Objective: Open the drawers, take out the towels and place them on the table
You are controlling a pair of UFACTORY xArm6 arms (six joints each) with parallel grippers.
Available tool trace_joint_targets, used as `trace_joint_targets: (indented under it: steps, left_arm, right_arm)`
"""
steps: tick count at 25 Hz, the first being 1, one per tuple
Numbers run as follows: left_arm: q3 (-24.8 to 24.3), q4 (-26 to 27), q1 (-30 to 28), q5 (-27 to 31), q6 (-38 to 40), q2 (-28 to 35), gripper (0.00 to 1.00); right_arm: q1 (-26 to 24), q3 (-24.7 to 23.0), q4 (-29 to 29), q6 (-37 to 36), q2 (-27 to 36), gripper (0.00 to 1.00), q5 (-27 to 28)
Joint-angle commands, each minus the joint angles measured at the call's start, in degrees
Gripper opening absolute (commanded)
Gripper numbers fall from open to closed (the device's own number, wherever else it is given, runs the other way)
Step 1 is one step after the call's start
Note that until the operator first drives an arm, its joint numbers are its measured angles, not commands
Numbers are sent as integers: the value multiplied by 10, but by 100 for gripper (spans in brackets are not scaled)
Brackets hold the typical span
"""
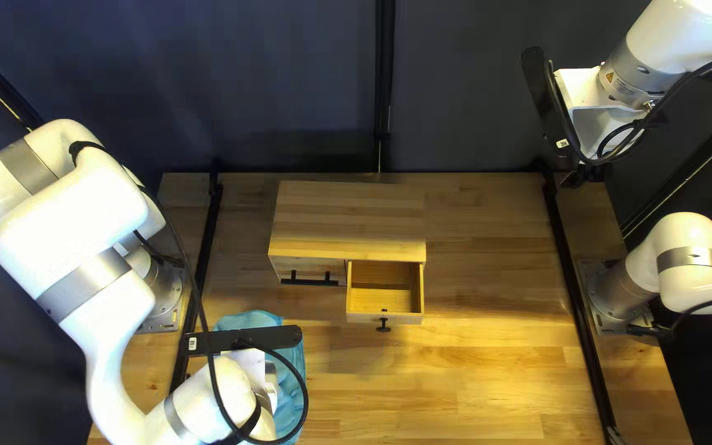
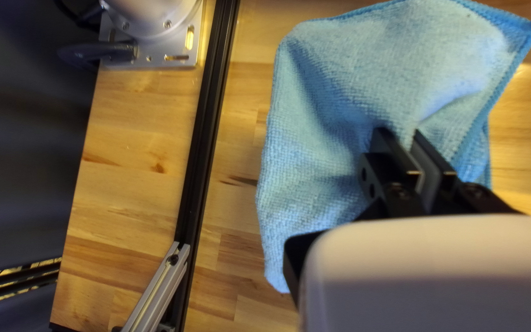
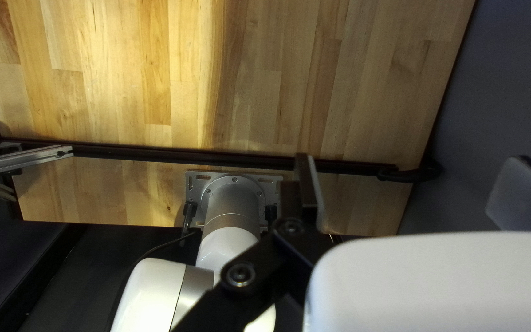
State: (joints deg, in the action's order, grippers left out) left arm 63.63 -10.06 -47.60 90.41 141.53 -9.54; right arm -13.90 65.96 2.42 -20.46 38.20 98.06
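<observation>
blue towel clamped in l end effector, spreading ahead of it; r end effector apart

Wooden table, arm base, black rail

One wooden cabinet sits on one table, holding two drawers: one open drawer and one closed drawer, with two dark handles, a bar and a knob. One blue towel hangs pinched between the fingers of the left gripper. Two white arms stand at the table's sides: left arm, right arm.
</observation>
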Motion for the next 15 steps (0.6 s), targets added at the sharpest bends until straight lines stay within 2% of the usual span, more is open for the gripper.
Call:
trace_joint_targets:
  steps: [1,5,15]
  left_arm:
    - [16,8,-2,-6,-2,-17,0]
    - [28,15,-5,-16,2,-36,0]
    - [13,7,-4,-58,3,-41,0]
  right_arm:
    - [0,0,0,0,0,100,0]
    - [0,0,0,0,0,100,0]
    - [0,0,0,0,0,100,0]
